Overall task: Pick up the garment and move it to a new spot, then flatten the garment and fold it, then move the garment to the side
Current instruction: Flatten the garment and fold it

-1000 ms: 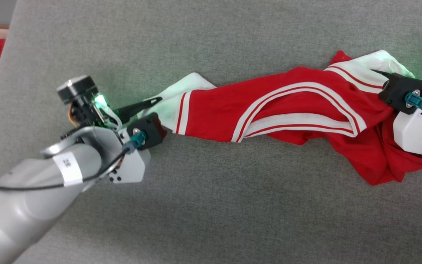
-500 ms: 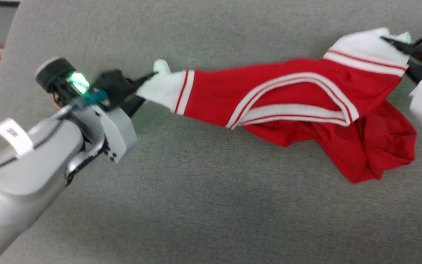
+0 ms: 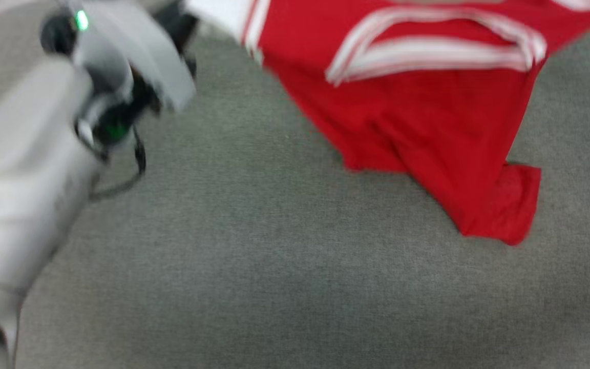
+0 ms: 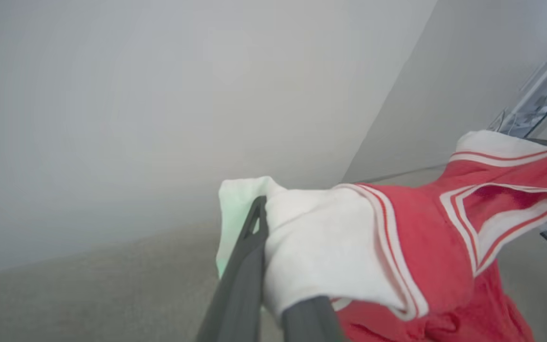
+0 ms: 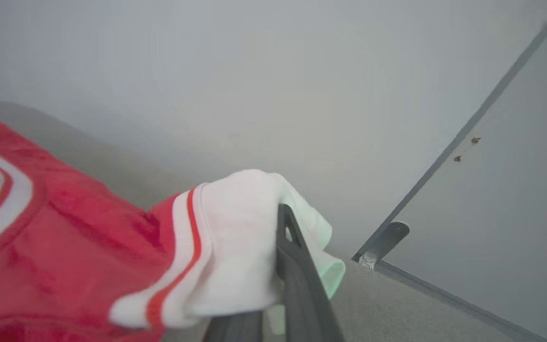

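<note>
The place looked like a bare test room or robotics lab rather than a home; a wide flat work surface covered in coarse grey woven cloth (image 3: 274, 287) spread below; smooth, plain pale grey wall panels (image 4: 159, 95) rose behind it; a thin dark grey joining strip (image 5: 468, 128) ran between two panels, ending at a small bare metal bracket (image 5: 382, 242) beside the surface.

A grey, felt-like surface (image 3: 254, 266) covers the work area. Behind it stands a pale wall (image 5: 254, 71). At the wall's foot sits what looks like a small metal bracket (image 5: 381, 244), though the view is blurred there.
</note>
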Tool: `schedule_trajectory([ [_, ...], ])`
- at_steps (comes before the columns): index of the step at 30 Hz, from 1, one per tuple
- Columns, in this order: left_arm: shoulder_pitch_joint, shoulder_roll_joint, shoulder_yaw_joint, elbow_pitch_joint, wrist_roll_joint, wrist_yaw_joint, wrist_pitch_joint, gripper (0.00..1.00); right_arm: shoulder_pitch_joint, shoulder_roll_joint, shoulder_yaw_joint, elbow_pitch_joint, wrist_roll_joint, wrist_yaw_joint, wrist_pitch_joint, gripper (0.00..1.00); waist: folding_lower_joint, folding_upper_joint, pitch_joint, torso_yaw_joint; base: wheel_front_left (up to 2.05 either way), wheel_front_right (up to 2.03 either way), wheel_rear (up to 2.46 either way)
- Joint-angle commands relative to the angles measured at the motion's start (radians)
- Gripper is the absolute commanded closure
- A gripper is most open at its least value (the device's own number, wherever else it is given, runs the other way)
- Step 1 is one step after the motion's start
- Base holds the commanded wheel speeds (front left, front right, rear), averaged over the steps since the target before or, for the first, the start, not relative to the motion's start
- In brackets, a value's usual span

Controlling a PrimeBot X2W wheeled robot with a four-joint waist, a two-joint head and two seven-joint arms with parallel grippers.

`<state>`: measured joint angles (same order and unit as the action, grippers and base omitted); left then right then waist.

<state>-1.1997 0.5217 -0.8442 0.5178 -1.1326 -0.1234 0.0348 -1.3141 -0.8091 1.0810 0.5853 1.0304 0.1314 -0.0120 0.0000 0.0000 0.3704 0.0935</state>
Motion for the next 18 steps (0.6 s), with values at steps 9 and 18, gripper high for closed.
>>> schedule_trajectory([
  [9,-0.415,-0.100,0.172,0.264,-0.059,0.023,-0.089,1.00,-0.320,0.183,-0.232,0.294,0.099,-0.001,-0.078,1.00,0.0000,0.0000,0.102,-0.087,0.00,0.00,0.00],
  [18,-0.505,-0.138,0.184,0.354,-0.057,-0.006,-0.219,1.00,-0.377,0.220,-0.244,0.404,0.078,-0.002,-0.145,1.00,0.0000,0.0000,0.079,-0.071,0.00,0.00,0.00],
])
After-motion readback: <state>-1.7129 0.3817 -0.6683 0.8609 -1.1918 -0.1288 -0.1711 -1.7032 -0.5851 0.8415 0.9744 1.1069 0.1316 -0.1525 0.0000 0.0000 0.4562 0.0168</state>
